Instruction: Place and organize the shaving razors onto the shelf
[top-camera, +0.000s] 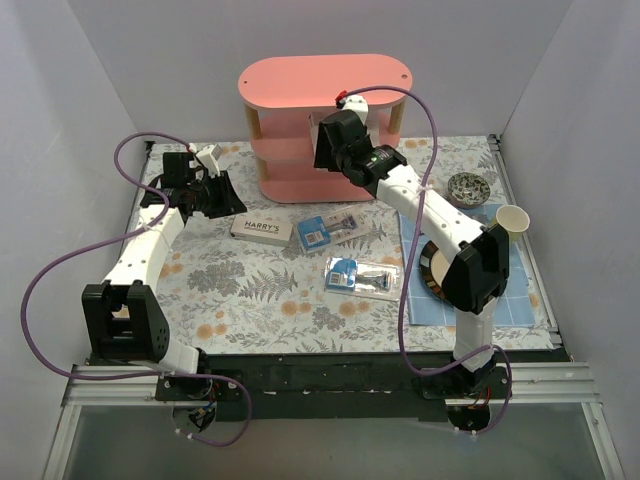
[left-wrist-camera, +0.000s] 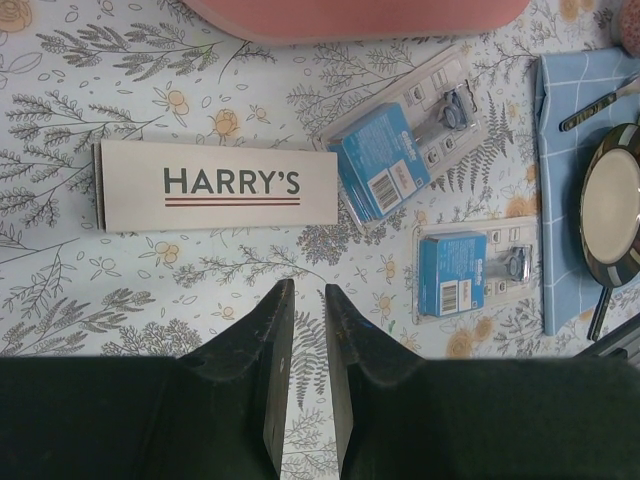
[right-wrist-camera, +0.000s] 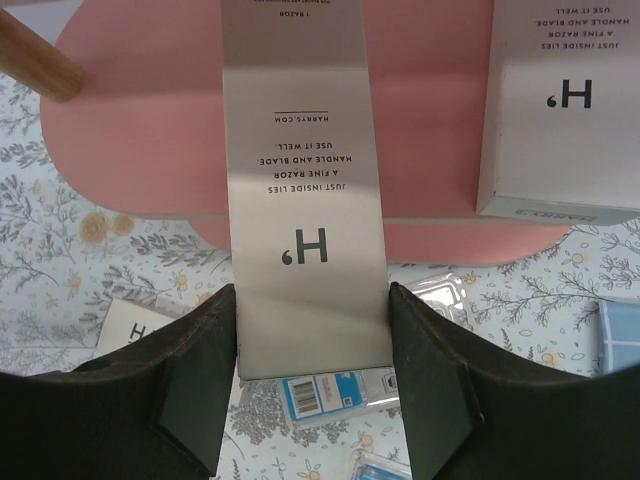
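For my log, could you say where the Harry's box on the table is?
The Harry's box lies centre-left in the top view, between the left gripper and a blister pack.

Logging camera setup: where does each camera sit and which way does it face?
Top external: above and behind the bases, looking down at table and shelf; both arms show.
Left wrist: looks down on the flat HARRY'S box and blister packs; left gripper shows.
Right wrist: faces the shelf; right gripper clamps the held box.
Shared: top and left wrist both show that flat HARRY'S box.
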